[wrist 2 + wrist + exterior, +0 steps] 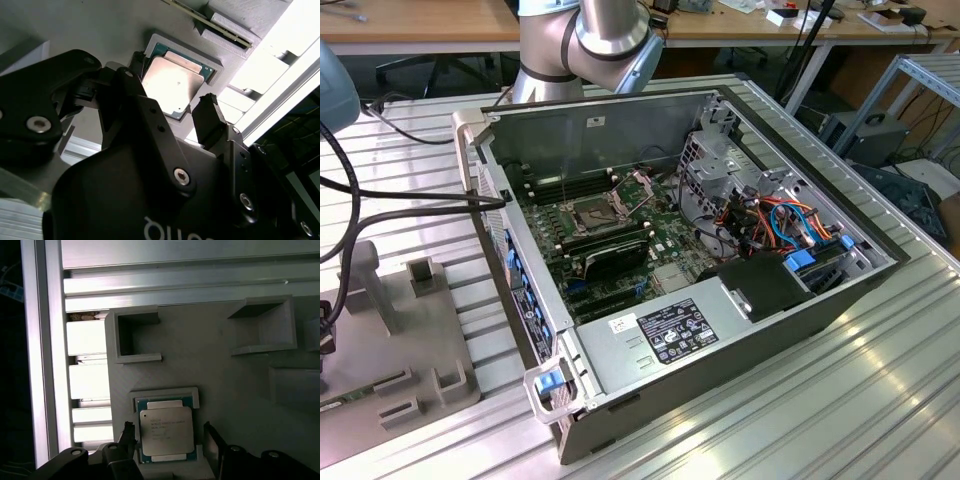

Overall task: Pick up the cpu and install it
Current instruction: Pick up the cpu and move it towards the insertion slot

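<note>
Silver-grey metal tops the cpu (166, 434), which lies flat, face up, in a shallow square nest (165, 391) of a grey fixture plate (200, 365). The raised rim probably keeps the chip squared and in a known spot for a clean side grasp. The end effector (169, 436) points down over the nest. Its two dark fingers (211, 440) are spread wide, one on each of two opposite edges of the chip and apart from it, holding nothing. The second wrist view shows the same straddle from the other side.

In the exterior view the fixture plate sits on the ribbed aluminium counter (840, 400), at that view's left, beside the opened computer case (650, 345). Inside the case the socket (592, 213) lies bare with its metal frame (638, 185) tipped up, seemingly ready. The arm's base joints (585, 40) stand behind the case.
</note>
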`<state>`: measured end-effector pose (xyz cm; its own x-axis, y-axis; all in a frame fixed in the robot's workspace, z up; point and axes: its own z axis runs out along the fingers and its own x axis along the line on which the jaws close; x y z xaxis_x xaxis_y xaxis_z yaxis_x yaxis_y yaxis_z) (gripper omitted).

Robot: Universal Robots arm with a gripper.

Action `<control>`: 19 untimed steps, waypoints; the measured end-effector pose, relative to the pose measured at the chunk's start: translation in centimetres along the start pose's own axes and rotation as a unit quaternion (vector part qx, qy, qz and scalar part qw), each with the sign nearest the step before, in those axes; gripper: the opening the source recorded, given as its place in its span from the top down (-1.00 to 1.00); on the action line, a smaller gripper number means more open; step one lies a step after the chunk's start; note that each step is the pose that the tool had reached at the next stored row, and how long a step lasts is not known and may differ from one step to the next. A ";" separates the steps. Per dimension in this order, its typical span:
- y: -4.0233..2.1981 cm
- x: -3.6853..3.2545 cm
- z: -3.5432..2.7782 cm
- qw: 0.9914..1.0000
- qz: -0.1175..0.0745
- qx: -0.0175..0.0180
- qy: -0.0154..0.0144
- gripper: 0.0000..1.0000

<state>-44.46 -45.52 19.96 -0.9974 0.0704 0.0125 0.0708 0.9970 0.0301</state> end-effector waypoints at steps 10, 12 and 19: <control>-0.01 0.00 0.15 1.000 0.000 0.000 0.000 -0.32; -0.01 0.00 0.33 1.000 0.000 0.000 0.000 -0.32; -0.02 0.00 0.52 1.000 0.000 0.000 0.000 -0.32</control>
<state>-44.46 -45.52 19.44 -0.9974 0.0705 0.0125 0.0708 0.9970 0.0301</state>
